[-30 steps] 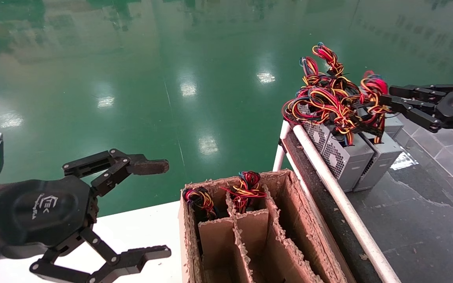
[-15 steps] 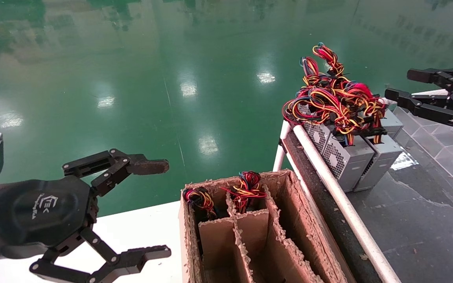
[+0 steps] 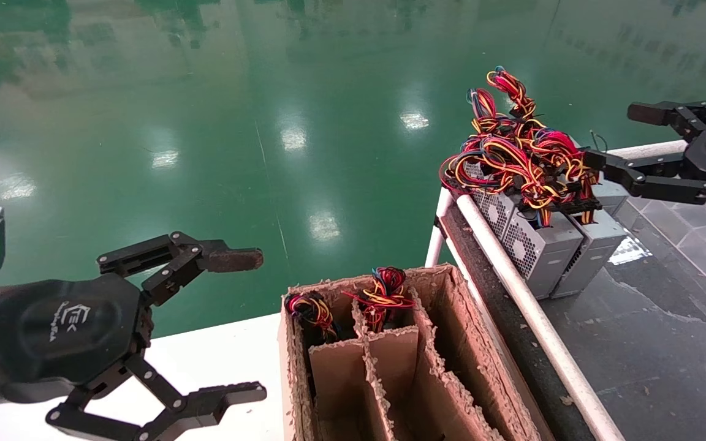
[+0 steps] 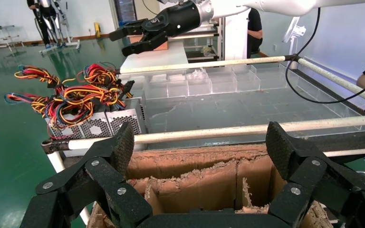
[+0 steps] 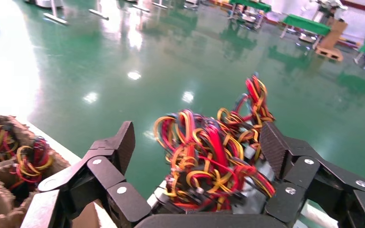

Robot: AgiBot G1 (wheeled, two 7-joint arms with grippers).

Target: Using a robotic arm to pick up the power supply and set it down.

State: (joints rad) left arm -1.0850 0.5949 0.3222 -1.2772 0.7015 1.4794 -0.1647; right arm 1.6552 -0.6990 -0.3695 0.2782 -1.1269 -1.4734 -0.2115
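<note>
Silver-grey power supplies with honeycomb vent faces stand side by side on a dark table at the right, under a tangle of red, yellow and black wires. My right gripper, all black, hovers open at the far side of that tangle, its lower finger clear of the wires. In the right wrist view the wire bunch fills the space between the spread fingers, which hold nothing. My left gripper, with a brownish pad, stays open at the lower left, to the left of the cardboard box.
A torn cardboard box with dividers stands front and centre, with two wire bundles sticking out of its far cells. A white rail edges the dark table. A white tabletop lies to the left; green floor lies beyond.
My right gripper went from nearly shut at the wires to wide open, drew back to the right, then came back left until its lower finger neared the tangle. The left arm has not moved.
</note>
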